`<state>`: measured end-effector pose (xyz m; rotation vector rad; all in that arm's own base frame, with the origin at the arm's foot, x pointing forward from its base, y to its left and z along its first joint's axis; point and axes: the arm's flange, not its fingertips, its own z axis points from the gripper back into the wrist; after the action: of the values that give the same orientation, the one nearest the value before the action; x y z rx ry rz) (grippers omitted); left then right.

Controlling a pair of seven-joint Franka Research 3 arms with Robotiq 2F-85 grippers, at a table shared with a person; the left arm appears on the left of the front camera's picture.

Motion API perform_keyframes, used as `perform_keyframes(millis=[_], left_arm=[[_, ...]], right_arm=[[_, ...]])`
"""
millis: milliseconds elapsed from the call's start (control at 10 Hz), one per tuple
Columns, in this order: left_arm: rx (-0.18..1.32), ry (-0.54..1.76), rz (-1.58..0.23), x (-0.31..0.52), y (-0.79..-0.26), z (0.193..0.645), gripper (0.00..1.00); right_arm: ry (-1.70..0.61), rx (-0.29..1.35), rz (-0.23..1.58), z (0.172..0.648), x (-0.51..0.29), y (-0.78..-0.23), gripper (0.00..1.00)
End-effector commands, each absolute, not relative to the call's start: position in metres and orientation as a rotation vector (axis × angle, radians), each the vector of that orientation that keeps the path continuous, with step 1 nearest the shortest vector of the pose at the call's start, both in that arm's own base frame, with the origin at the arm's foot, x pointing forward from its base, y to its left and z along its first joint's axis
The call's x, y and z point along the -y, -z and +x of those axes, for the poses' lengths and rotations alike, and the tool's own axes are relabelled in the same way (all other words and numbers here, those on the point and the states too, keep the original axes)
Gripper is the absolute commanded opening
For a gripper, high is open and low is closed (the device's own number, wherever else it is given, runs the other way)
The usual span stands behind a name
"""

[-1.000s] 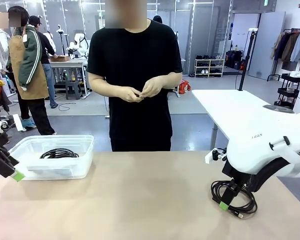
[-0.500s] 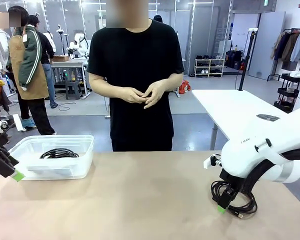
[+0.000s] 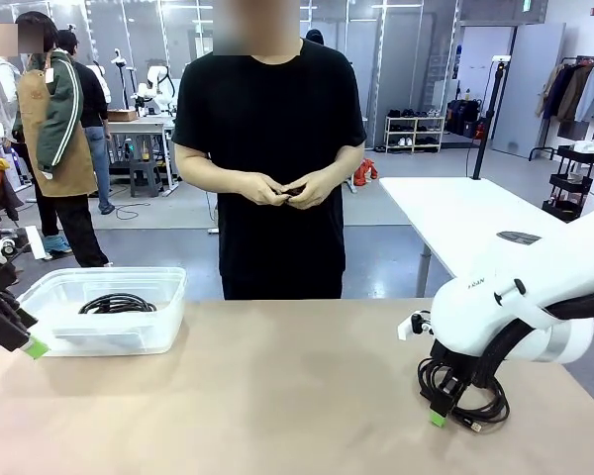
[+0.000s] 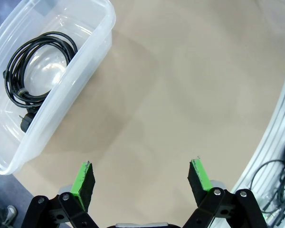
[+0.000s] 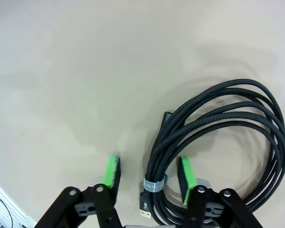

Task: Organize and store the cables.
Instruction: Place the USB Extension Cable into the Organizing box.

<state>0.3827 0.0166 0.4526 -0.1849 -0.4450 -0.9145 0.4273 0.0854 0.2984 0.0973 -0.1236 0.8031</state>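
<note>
A coiled black cable [image 3: 478, 404] lies on the table at the right, bound by a pale tie band [image 5: 155, 184]. My right gripper [image 3: 440, 410] is down on it, its jaws straddling the bound strands [image 5: 157, 156]. The right pad [image 5: 186, 174] sits against the coil, and a gap shows at the left pad [image 5: 113, 172]. A second black cable [image 3: 117, 304] [image 4: 34, 61] lies coiled in the clear plastic bin [image 3: 109, 280] [image 4: 77, 80] at the left. My left gripper [image 3: 28, 344] [image 4: 143, 175] hangs open beside the bin's near corner, with nothing between its fingers.
A person in a black shirt [image 3: 267, 129] stands at the table's far edge, both hands [image 3: 287, 188] together at the waist. Bare tan tabletop [image 3: 277, 396] spreads between the bin and the right-hand coil. The table's edge, with loose wires below it, shows in the left wrist view [image 4: 275, 156].
My right arm has sunk a little and shifted left over the coil, and its jaws have narrowed around the strands. The person's hands have shifted slightly. My left arm is still.
</note>
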Motion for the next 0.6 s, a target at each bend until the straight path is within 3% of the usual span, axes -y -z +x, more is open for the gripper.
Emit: perform_keyframes(millis=[0, 100, 200, 500], left_arm=[[0.423, 0.907, -0.187, -0.016, -0.458, 0.382, 1.0], [0.423, 0.907, -0.187, -0.016, -0.458, 0.382, 1.0], [0.423, 0.907, -0.187, -0.016, -0.458, 0.382, 1.0], [0.423, 0.907, -0.187, -0.016, -0.458, 0.382, 1.0]], right_arm=[[-0.796, 0.114, 0.082, 0.425, -0.088, -0.301, 0.0], [-0.795, 0.1, 0.069, 0.423, -0.09, -0.304, 0.13], [-0.788, 0.091, 0.055, 0.424, -0.092, -0.306, 0.03], [-0.784, 0.074, 0.031, 0.43, -0.106, -0.324, 0.0]])
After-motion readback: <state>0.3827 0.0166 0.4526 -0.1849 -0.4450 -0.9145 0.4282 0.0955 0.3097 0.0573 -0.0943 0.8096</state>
